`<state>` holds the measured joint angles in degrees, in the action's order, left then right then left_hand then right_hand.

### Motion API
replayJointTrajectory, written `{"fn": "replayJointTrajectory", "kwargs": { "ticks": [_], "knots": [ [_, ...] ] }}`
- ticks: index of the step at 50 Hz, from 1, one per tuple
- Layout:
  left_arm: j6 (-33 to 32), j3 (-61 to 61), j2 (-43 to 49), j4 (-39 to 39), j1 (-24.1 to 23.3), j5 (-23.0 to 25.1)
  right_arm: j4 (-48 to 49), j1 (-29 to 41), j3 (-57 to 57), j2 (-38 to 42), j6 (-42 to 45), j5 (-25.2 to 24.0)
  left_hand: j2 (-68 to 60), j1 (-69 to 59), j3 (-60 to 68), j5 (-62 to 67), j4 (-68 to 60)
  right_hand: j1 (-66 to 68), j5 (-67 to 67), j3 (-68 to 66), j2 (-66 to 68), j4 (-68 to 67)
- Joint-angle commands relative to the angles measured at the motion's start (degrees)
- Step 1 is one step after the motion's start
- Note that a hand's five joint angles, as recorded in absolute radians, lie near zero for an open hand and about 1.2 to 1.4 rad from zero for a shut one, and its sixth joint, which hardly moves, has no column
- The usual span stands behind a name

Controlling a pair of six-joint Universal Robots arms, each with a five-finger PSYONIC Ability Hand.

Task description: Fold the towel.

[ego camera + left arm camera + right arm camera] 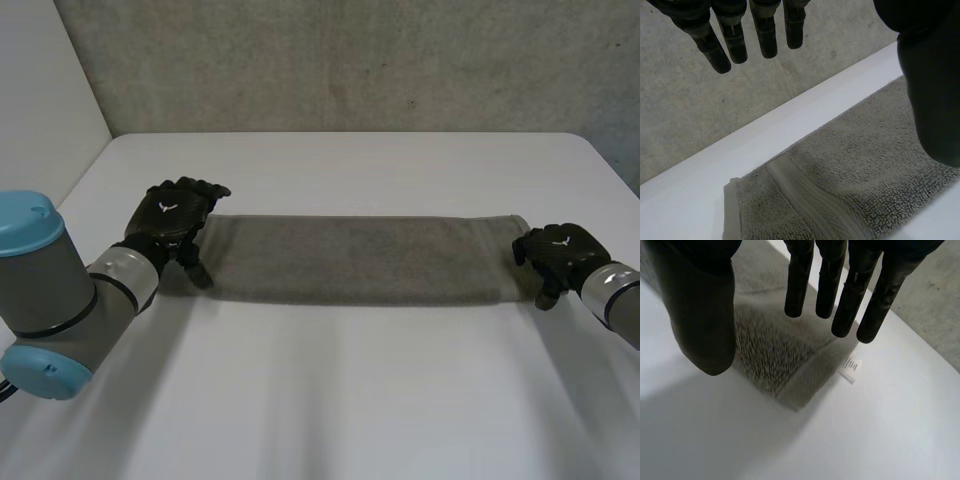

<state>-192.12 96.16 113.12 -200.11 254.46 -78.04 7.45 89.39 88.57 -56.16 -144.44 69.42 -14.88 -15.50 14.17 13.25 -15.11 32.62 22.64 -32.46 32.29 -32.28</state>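
A grey towel (pixel 360 260) lies on the white table (pixel 330 400) as a long flat strip running left to right. My left hand (pixel 175 212) hovers over its left end with straight fingers (pixel 735 35) and the thumb (pixel 935 100) spread apart, holding nothing. Below it is the towel's woven band and short edge (pixel 805 200). My right hand (pixel 558 252) sits at the right end. Its fingers (pixel 830 285) are straight above the towel's corner (pixel 775 355), nothing between them and the thumb (pixel 700 315). A small white label (pixel 852 365) sticks out from that corner.
A grey concrete wall (pixel 350 60) rises behind the table's far edge. A white wall (pixel 40 90) stands at the left. Bare tabletop stretches in front of the towel toward the near edge.
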Motion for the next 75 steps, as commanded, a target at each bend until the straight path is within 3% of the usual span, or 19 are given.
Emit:
{"fn": "replayJointTrajectory", "kwargs": {
  "ticks": [1, 2, 12, 19, 21, 25, 27, 31, 33, 35, 43, 54, 59, 66, 67, 68, 69, 70, 75],
  "knots": [
    [-0.01, -0.01, 0.09, -0.01, 0.08, -0.10, 1.07, 0.08, -3.05, 4.12, 0.30, 0.89, 2.48, 3.10, -1.77, -10.85, 2.71, 32.36, 32.34, -32.52, 32.69, -32.70],
    [-0.01, -0.01, 0.09, -0.01, 0.16, -0.10, 1.42, -0.18, -3.49, 4.13, 0.21, 1.67, 2.48, 3.10, -1.77, -10.85, 2.71, 45.79, 45.77, -45.95, 46.12, -46.13],
    [-0.01, -0.01, -0.18, -0.01, 0.34, -0.27, 4.24, -3.35, -6.30, 2.72, 5.13, 12.93, 2.48, 3.10, -1.77, -10.85, 2.71, 47.38, 47.36, -47.54, 47.71, -47.72],
    [0.07, -0.01, -1.67, -0.01, 0.60, -0.45, 4.41, -8.62, -7.97, 2.46, 27.42, 19.69, 2.48, 3.10, -1.77, -10.85, 2.71, 47.38, 47.36, -47.54, 47.71, -47.72],
    [0.07, -0.10, -2.02, -0.01, 0.60, -0.36, 4.58, -8.19, -8.06, 1.67, 27.98, 20.22, 2.48, 3.10, -1.77, -10.85, 2.71, 47.38, 47.36, -47.54, 47.71, -47.72],
    [0.07, -0.27, -2.55, -0.10, 0.60, -0.27, 5.73, -3.52, -8.24, -2.47, 21.92, 19.61, 2.48, 3.10, -1.77, -10.85, 2.71, 47.38, 47.36, -47.54, 47.71, -47.72],
    [0.07, -0.71, -2.64, -0.10, 0.60, -0.45, 7.04, 4.08, -7.97, -6.84, 12.91, 17.78, 2.48, 3.10, -1.77, -10.85, 2.71, 47.38, 47.36, -47.54, 47.71, -47.72],
    [0.16, -0.97, -2.72, -0.01, 0.51, -0.63, 7.84, 11.91, -8.15, -8.87, 7.00, 15.84, 2.48, 3.10, -1.77, -10.85, 2.71, 47.38, 47.36, -47.54, 47.71, -47.72],
    [0.16, -0.97, -2.90, -0.01, 0.51, -0.71, 8.10, 16.16, -8.24, -9.06, 6.01, 15.30, 2.48, 3.10, -1.77, -10.85, 2.71, 47.38, 47.36, -47.54, 47.71, -47.72],
    [0.16, -0.71, -3.34, -0.01, 0.25, -0.80, 8.98, 25.00, -8.59, -8.45, 5.92, 14.25, 2.48, 3.10, -1.77, -10.85, 2.71, 47.38, 47.36, -47.54, 47.71, -47.72],
    [0.25, -0.18, -3.34, -0.10, -0.10, -0.80, 11.35, 39.35, -9.82, -0.63, 5.66, 9.95, 2.64, 3.27, -1.93, -11.01, 2.88, 47.38, 47.36, -47.54, 47.71, -47.72],
    [0.16, -0.10, -2.73, -0.28, -0.19, -0.80, 11.35, 41.39, -10.52, 4.21, 4.69, 6.60, 2.64, 3.27, -1.94, -11.01, 2.88, 47.38, 47.36, -47.54, 47.71, -47.72],
    [0.16, -0.62, -2.46, -0.45, -0.45, -0.71, 11.71, 41.30, -12.71, 3.16, -1.79, 4.59, 2.64, 3.27, -1.94, -11.01, 2.88, 47.38, 47.36, -47.54, 47.71, -47.72],
    [0.25, -0.62, -2.55, -0.54, -0.80, -0.80, 11.27, 41.48, -14.47, 5.17, -4.18, 4.32, 2.64, 3.27, -1.94, -11.01, 2.88, 47.38, 47.36, -47.54, 47.71, -47.72],
    [0.25, -0.45, -2.55, -0.54, -0.98, -0.80, 10.92, 41.56, -14.74, 5.70, -4.27, 4.49, 2.64, 3.27, -1.94, -11.01, 2.88, 31.62, 31.60, -31.78, 31.95, -31.96],
    [0.25, -0.45, -2.55, -0.54, -0.98, -0.80, 10.91, 41.57, -14.74, 5.71, -4.27, 4.49, 2.64, 3.27, -1.94, -11.01, 2.88, 31.46, 31.44, -31.62, 31.79, -31.80],
    [0.16, -0.36, -2.55, -0.54, -0.98, -0.80, 10.57, 41.83, -14.57, 5.97, -4.45, 4.49, 2.64, 3.27, -1.94, -11.01, 2.88, -2.01, -2.03, 1.85, -1.68, 1.67],
    [0.16, -0.36, -2.55, -0.54, -1.07, -0.89, 10.30, 41.92, -14.22, 6.06, -4.62, 4.49, 2.64, 3.27, -1.94, -11.01, 2.88, -22.62, -22.64, 22.46, -22.29, 22.28],
    [0.16, -0.27, -2.55, -0.45, -1.59, -0.89, 9.07, 40.86, -12.81, 5.01, -6.81, 4.67, 2.64, 3.27, -1.94, -11.01, 2.88, -22.62, -22.64, 22.46, -22.29, 22.28]
  ]
}}
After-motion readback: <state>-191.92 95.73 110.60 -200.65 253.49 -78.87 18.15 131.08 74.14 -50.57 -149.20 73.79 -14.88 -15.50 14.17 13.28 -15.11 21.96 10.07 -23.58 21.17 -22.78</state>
